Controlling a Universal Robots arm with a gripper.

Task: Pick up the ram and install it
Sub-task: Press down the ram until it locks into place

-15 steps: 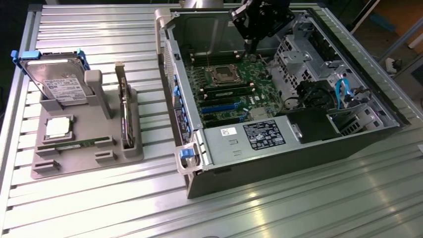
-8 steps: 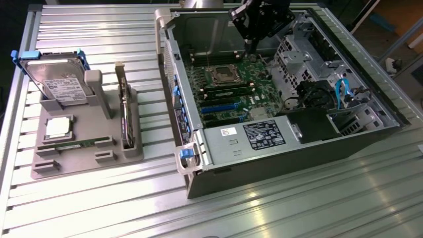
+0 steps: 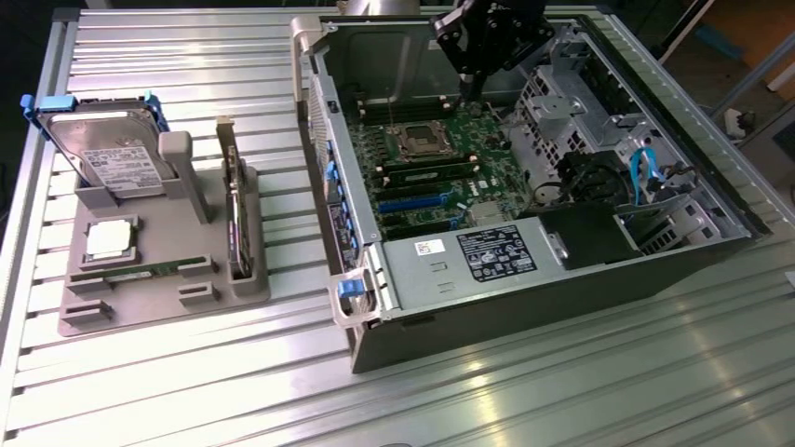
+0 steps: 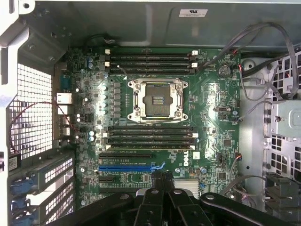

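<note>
Metal ribs run the length of the tabletop, a silvery slatted surface that carries two containers. Nearer the exterior view's right lies an open computer case, a dark sheet-metal box on its side, and inside it sits a green motherboard with a square, empty processor socket framed in bright metal, long black memory slots beside that socket with white latches at their ends, and a blue expansion slot just past them. Perforated steel and loose grey cables line the case walls. Above the motherboard hangs the black gripper, its fingers pressed together and holding nothing; in the wrist view its tip sits over the board just past the blue slot. Well apart from the case, toward the exterior view's left, a grey moulded holder tray carries a hard drive standing tilted in blue rails, a square processor, a dark expansion card upright on edge, and the ram, a thin green stick lying flat in its slot below the processor.
</note>
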